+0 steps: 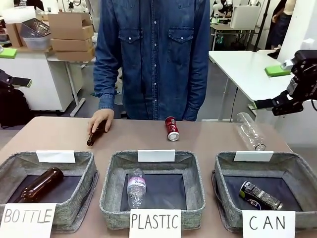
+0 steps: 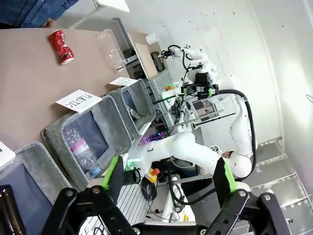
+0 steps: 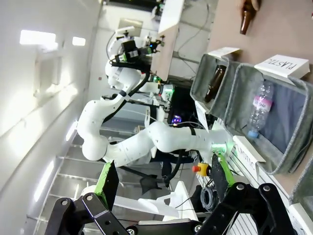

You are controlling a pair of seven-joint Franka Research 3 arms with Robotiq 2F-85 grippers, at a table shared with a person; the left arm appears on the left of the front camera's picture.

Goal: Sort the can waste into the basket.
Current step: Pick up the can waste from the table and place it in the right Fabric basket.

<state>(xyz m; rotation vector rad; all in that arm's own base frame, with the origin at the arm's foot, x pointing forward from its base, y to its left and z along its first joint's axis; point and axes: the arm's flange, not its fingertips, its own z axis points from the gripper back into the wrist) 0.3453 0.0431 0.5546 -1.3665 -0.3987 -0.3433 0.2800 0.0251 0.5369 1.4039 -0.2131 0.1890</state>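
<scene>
Red can (image 1: 172, 128) on the far tabletop (image 1: 59, 134) — well apart from right gripper (image 3: 164, 174) and left gripper (image 2: 168, 176), both open-jawed

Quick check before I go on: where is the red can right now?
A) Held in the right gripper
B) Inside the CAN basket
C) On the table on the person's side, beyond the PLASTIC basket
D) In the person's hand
C: the red can sits on the bare table beyond the PLASTIC basket, while the dark can lies in the CAN basket.
</scene>
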